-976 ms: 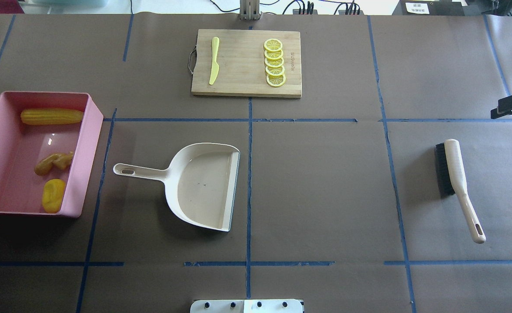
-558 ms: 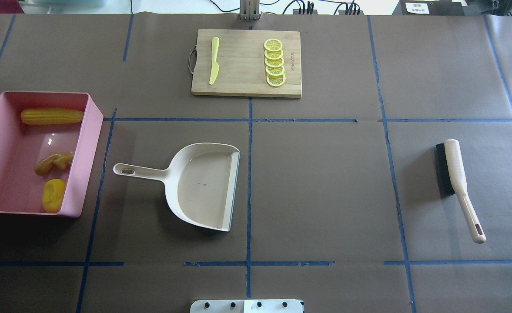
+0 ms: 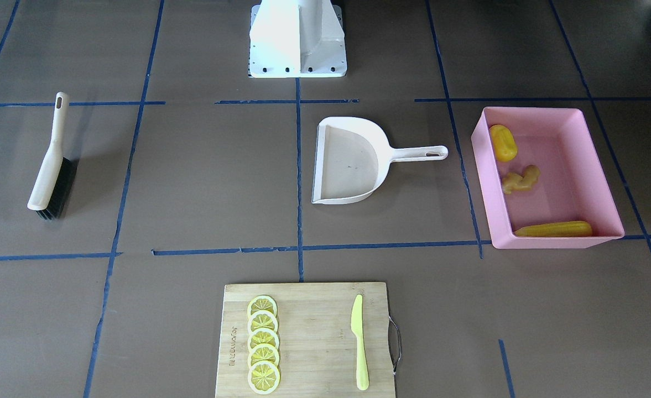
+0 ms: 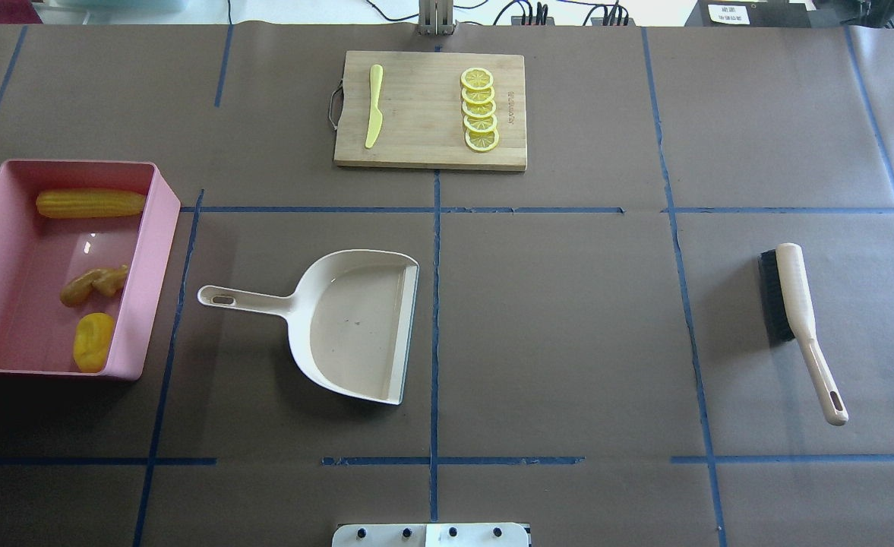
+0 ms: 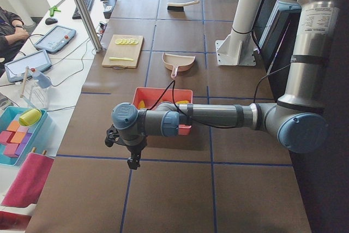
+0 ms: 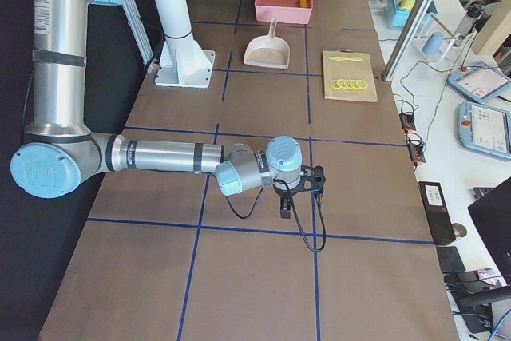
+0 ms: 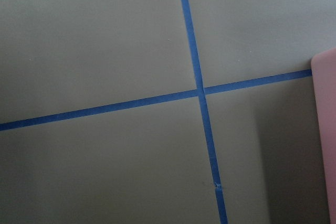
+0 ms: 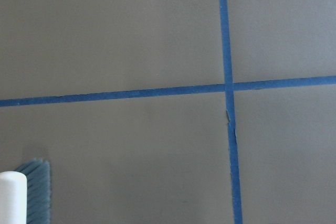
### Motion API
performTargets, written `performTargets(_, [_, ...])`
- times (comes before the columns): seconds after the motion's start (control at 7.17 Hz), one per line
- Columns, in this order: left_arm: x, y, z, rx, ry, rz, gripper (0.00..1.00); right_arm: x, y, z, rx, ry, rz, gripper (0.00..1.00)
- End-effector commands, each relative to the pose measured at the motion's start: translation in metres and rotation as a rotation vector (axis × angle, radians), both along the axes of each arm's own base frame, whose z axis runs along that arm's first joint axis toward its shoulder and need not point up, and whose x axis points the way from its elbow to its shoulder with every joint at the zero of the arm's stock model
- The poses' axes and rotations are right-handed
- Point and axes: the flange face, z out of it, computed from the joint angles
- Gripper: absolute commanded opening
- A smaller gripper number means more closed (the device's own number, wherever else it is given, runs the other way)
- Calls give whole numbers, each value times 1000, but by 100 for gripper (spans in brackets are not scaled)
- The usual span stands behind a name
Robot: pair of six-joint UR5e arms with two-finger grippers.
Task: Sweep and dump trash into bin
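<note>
Overhead exterior shows the corn cob (image 4: 90,203), ginger root (image 4: 94,283) and yellow oval lump (image 4: 93,342) lying inside the pink bin (image 4: 159,251) at the table's (image 4: 568,342) left edge, beside the dustpan (image 4: 355,327), with both grippers outside this view, how wide either stands being impossible to tell.

Brown table (image 4: 568,342) gridded with blue tape (image 4: 530,210).

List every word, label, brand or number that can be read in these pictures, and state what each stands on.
Cutting board: a row of letters along one short edge, too small to read.
White label on dark equipment beyond the table's far edge: printed lines, too blurred to read.
Pink bin, dustpan, brush: no text visible.
Nothing can be quoted.
</note>
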Motion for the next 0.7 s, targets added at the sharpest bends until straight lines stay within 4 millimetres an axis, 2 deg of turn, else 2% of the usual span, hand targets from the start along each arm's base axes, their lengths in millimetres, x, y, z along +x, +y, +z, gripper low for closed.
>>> performTargets(0.0, [1, 4, 4, -33, 0, -36, 100, 28, 11, 26, -14, -43, -41, 100])
performTargets(0.14, [1, 3, 3, -33, 0, -37, 100, 32, 15, 29, -64, -26, -49, 100])
performTargets(0.28, [0, 4, 3, -33, 0, -38, 100, 39, 15, 24, -65, 65, -74, 100])
performTargets(0.56, [1, 3, 3, -30, 0, -36, 100, 81, 17, 5, -89, 115, -132, 100])
